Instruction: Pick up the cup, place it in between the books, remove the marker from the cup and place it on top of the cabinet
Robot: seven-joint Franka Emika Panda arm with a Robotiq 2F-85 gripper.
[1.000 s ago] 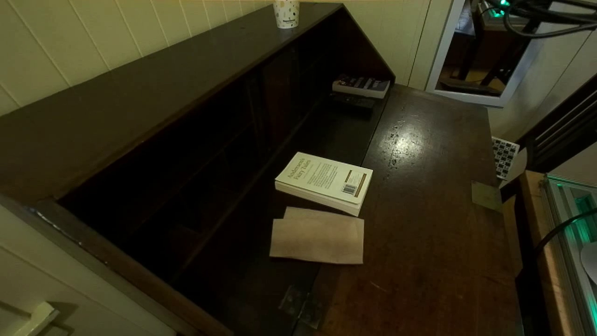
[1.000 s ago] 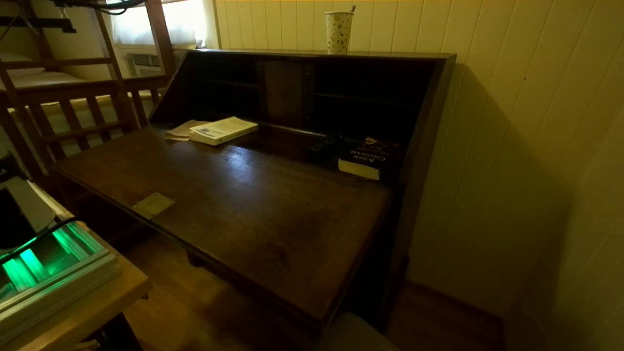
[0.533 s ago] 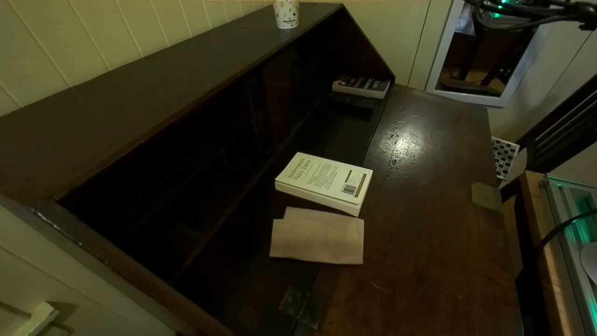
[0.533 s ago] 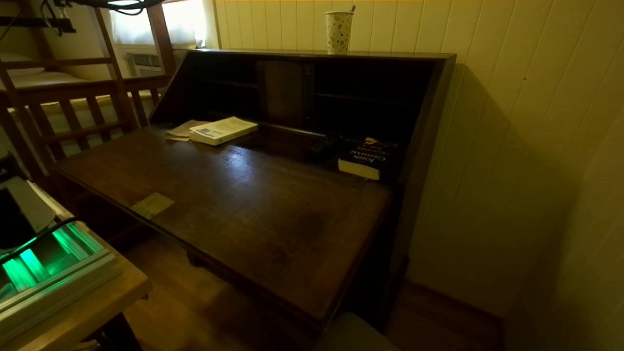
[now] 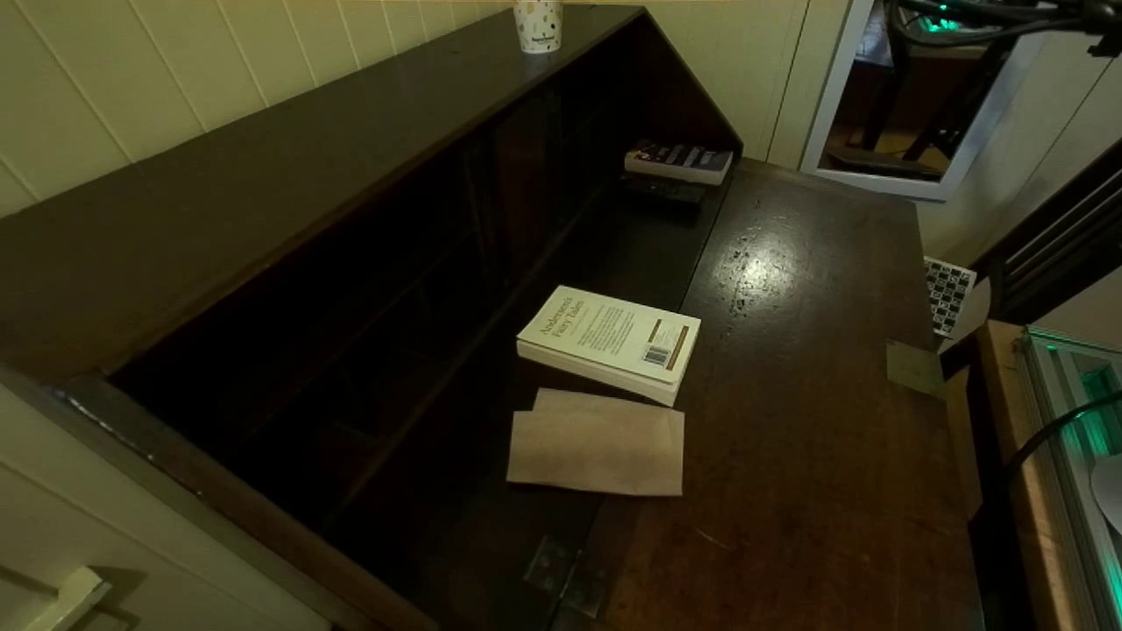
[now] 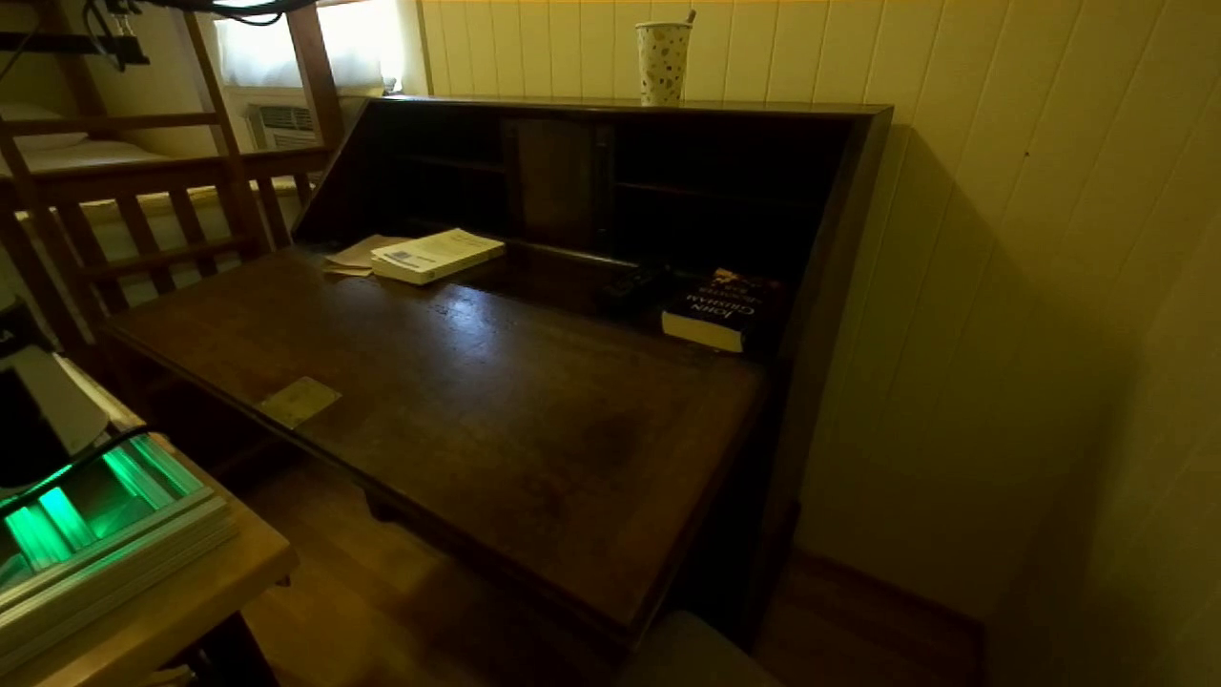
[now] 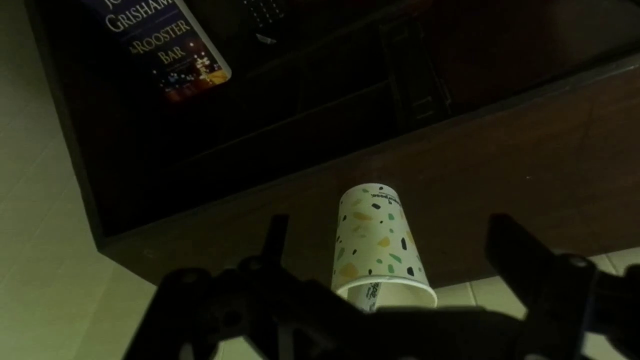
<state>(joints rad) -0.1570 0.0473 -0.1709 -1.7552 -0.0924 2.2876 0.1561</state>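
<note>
The white cup (image 5: 538, 26) with coloured flecks stands upright on the dark cabinet's (image 5: 263, 166) flat top; it also shows in an exterior view (image 6: 662, 62). The marker's dark tip (image 6: 691, 16) sticks out of the cup. In the wrist view the cup (image 7: 377, 235) appears upside down, with part of the marker (image 7: 367, 296) inside its mouth. My gripper (image 7: 390, 220) is open and empty, one finger each side of the cup in the picture; contact is not visible. The white book (image 5: 605, 342) and flat tan one (image 5: 596, 447) lie on the desk. A dark-covered book (image 6: 720, 310) lies by the far end.
A dark object, perhaps a remote (image 6: 634, 284), lies beside the dark-covered book. A panelled wall (image 6: 1002, 239) rises behind the cabinet top. Dark shelf compartments (image 6: 725, 162) open below it. Black cables (image 5: 973, 35) hang at the upper edge.
The black cables and dark arm parts at the upper edges of both exterior views have shifted slightly. The cup, marker and books have not moved.
</note>
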